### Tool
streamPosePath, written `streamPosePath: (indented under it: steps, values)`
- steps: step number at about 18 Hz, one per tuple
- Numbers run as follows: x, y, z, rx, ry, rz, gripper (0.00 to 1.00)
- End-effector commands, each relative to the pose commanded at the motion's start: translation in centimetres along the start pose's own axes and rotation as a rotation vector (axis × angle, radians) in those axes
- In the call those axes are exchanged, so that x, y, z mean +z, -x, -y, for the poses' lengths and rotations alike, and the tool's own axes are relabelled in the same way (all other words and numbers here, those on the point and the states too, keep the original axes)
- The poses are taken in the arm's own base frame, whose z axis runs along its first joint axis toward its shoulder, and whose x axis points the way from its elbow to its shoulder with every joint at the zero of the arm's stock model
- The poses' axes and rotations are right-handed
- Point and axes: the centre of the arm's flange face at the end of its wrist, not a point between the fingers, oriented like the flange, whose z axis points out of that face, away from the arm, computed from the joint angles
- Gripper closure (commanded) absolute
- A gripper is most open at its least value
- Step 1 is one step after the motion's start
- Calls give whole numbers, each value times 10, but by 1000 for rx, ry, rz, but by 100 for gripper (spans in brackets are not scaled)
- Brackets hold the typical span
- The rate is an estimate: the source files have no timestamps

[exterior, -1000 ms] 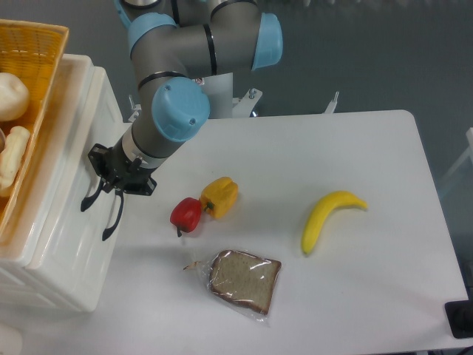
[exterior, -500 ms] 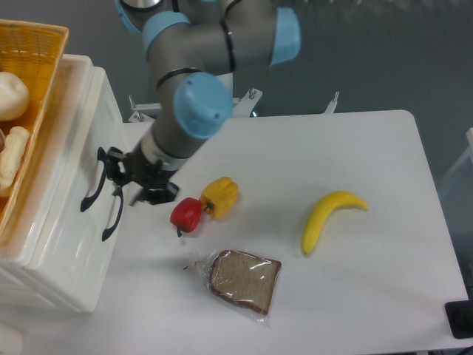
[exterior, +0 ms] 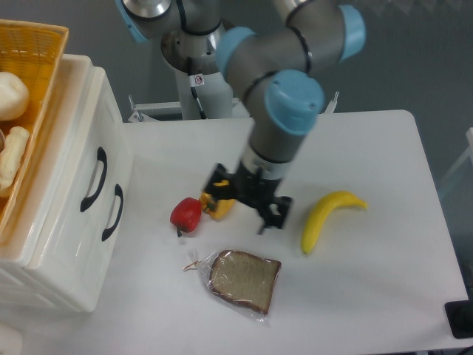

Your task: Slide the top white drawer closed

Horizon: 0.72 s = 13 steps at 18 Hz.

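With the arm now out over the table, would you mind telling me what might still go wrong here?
The gripper hangs high over the yellow pepper, next to the red pepper; a careless descent could knock either one. The bagged bread and banana lie close on either side too. The top drawer looks shut, though this angle cannot rule out a small gap.

The gripper (exterior: 249,198) covers most of the yellow pepper (exterior: 216,210), and its fingers (exterior: 265,220) are dark and blurred, so their spread is unclear. The wicker basket (exterior: 37,44) and the bread rolls (exterior: 9,96) in it run off the left edge. The cabinet (exterior: 55,244) is cut at the left. A black object (exterior: 460,319) is clipped at the lower right corner.
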Motion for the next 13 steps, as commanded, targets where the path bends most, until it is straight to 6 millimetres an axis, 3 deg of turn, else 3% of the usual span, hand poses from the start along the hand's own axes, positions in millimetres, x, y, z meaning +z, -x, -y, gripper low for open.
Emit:
streamPosePath:
  steps: [2,4,6,8,13]
  values:
    - [0,26,-18,49,2,14,0]
    - [7,37,-35,173,16,1,0]
    - [22,42,-40,304,50,-13,0]
    - [17,49,-51,330,76,-1,0]
    - [15,52,-56,324,84,3,0]
